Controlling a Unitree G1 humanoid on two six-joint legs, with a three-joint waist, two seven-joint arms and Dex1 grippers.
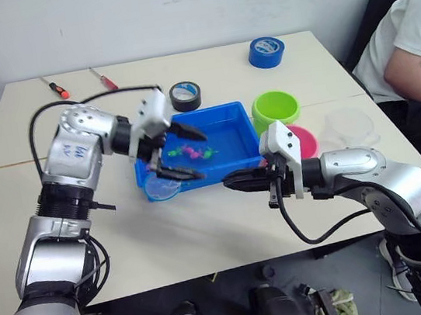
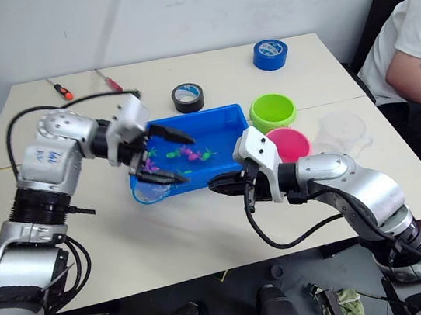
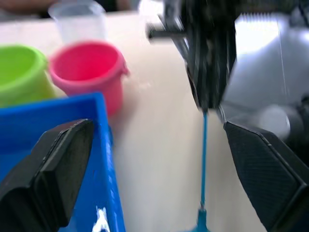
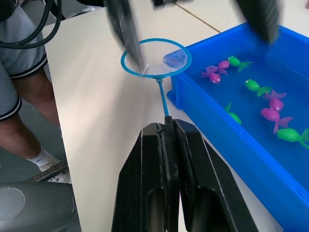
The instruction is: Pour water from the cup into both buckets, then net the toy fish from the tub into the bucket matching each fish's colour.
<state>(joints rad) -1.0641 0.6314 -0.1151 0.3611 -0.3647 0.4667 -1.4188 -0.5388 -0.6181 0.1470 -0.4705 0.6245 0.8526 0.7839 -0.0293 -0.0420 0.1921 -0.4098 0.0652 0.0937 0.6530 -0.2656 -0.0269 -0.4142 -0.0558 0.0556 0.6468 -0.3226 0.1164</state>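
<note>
The blue tub (image 1: pixel 214 111) sits mid-table with small pink and green toy fish (image 1: pixel 191 152) in it. My right gripper (image 1: pixel 228 180) is shut on the thin blue handle (image 4: pixel 164 101) of a small round net (image 4: pixel 155 58). The net's ring hangs just outside the tub's front left corner. My left gripper (image 1: pixel 203 157) stands open above the tub's left end, its lower finger (image 1: pixel 177 173) close over the net ring. The lime green bucket (image 1: pixel 274 107) and the pink bucket (image 1: pixel 306 141) stand right of the tub. The clear cup (image 1: pixel 347 124) is beyond them to the right.
A black tape roll (image 1: pixel 185 96) lies just behind the tub and a blue tape roll (image 1: pixel 266 52) at the back right. Two screwdrivers (image 1: pixel 55 88) lie at the back left. A person (image 1: pixel 416 58) sits at the table's right side.
</note>
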